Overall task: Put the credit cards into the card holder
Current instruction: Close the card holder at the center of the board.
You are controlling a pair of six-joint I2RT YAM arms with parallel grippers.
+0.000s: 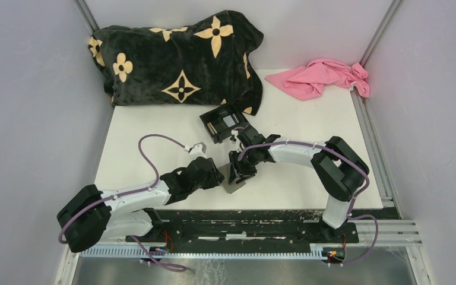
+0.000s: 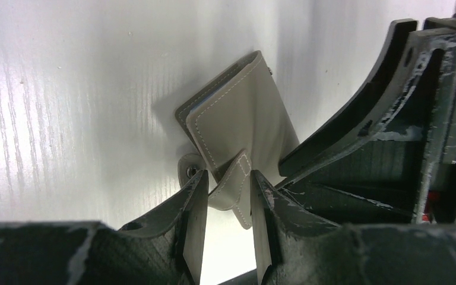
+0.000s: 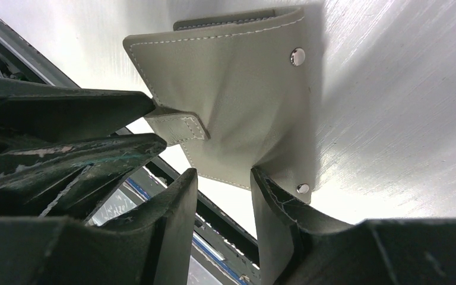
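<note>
The grey card holder (image 1: 233, 185) (image 2: 237, 119) (image 3: 237, 89) stands partly lifted near the table's front middle, between the two grippers. In the left wrist view my left gripper (image 2: 230, 178) (image 1: 218, 176) is shut on its clasp tab (image 2: 237, 190) (image 3: 178, 126), which is twisted between the fingers. My right gripper (image 3: 221, 173) (image 1: 237, 171) is part shut. One of its fingertips (image 3: 267, 190) presses the holder's face near a snap (image 3: 300, 189), and the holder's edge lies between its jaws. The credit cards (image 1: 230, 120) show as a pale sliver inside the black box.
The black box (image 1: 214, 132) sits behind the grippers at mid-table. A black pillow with tan flowers (image 1: 178, 56) fills the back left. A pink cloth (image 1: 323, 77) lies at the back right. The black rail (image 1: 243, 217) of the arm bases runs close in front.
</note>
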